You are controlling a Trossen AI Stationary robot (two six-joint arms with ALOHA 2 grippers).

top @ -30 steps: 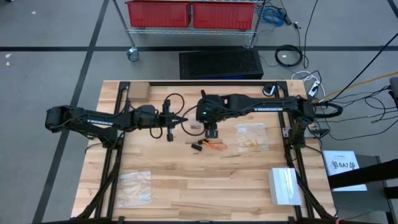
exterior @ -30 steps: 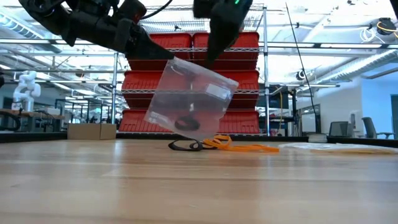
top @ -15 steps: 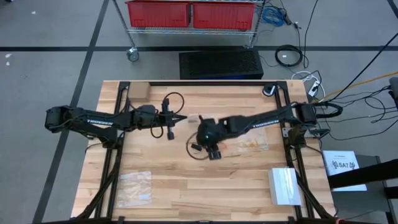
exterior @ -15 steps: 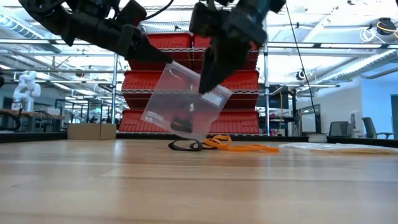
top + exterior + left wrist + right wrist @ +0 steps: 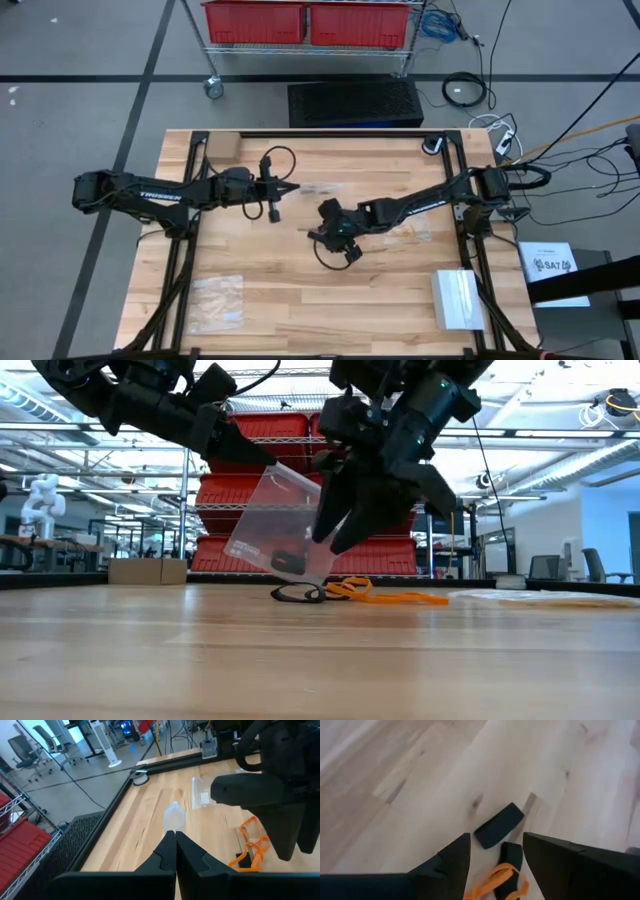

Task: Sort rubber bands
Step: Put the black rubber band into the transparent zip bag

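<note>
The left end effector (image 5: 175, 851) is pinched tight on the top edge of a limp clear plastic bag (image 5: 278, 525) with dark bands inside. The right end effector (image 5: 496, 851) hangs parted, gripping nothing, over flat black and thin orange rubber bands (image 5: 496, 876) on the pale wood-grain worktop (image 5: 300, 290). The arm partly hides the bag.

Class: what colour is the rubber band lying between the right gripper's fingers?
Orange. The band lies beside black pieces; the right wrist view shows it best.

"TROSSEN" lettering — on the left arm (image 5: 160, 196) — other print too small.
</note>
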